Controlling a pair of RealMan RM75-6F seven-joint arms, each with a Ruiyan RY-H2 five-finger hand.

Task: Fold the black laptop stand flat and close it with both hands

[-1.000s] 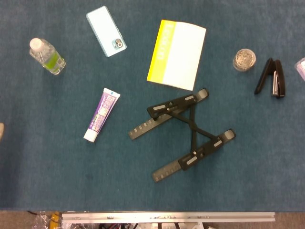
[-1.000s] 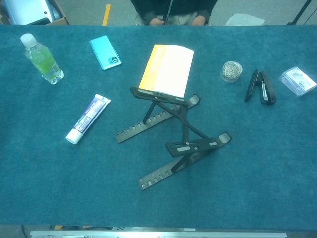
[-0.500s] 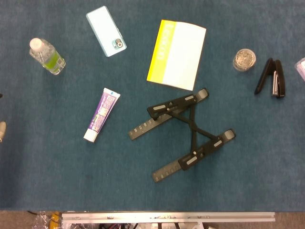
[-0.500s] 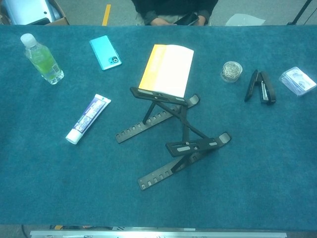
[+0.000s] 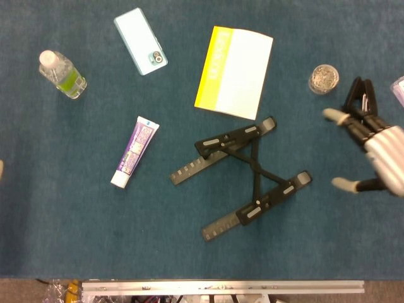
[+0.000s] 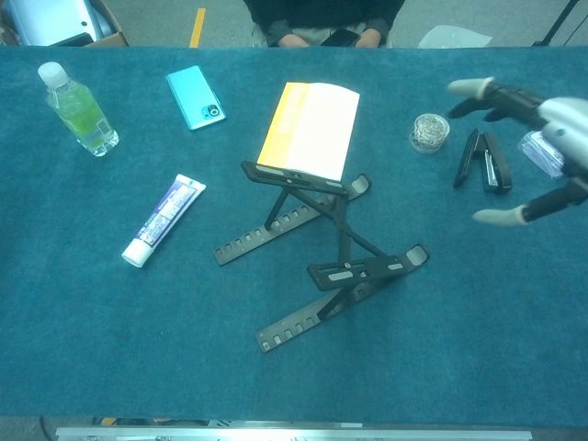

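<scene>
The black laptop stand [image 5: 254, 165] stands unfolded in the middle of the blue table, its two slotted legs spread apart and its cross-links raised; the chest view shows the stand [image 6: 344, 241] propped up off the cloth. My right hand [image 5: 374, 150] hovers to the stand's right with thumb and fingers spread wide, holding nothing and well apart from it. In the chest view the right hand [image 6: 551, 138] hangs above the stapler area. Of my left hand only a pale fingertip sliver [image 5: 0, 168] shows at the head view's left edge.
A yellow-and-white booklet [image 5: 235, 71] lies just behind the stand. A toothpaste tube [image 5: 134, 152], a light-blue phone [image 5: 140, 40] and a bottle [image 5: 62, 74] lie to the left. A jar of clips [image 5: 323, 79], a black stapler [image 6: 487, 162] and a clear box [image 6: 542, 152] sit at right.
My right hand has come into view from the right, fingers spread, over the stapler area. The stand has not moved. The left fingertip sliver has barely shifted.
</scene>
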